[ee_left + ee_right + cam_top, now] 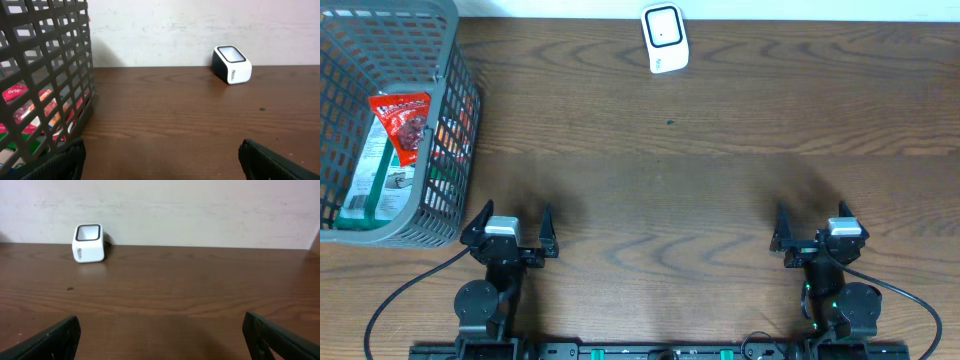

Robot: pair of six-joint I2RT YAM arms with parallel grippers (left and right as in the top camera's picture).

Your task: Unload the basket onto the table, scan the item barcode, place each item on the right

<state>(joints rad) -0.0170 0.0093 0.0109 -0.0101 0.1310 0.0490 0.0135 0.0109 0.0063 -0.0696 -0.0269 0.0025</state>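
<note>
Zero progress so far: left gripper (513, 222) and right gripper (813, 228) empty with jaws spread, red packet (405, 120) lying in basket (455, 60), scanner (665, 38) standing unused across desk (670, 200).

Counts: one table (670, 200), one basket (458, 150), one scanner (665, 38). Two arms, so two grippers: one left gripper (512, 222), one right gripper (812, 230). In the basket, two packets can be counted for sure: one red packet (405, 122) and one green packet (370, 185). More red and orange shows through the mesh, can't tell if that's a third.
</note>
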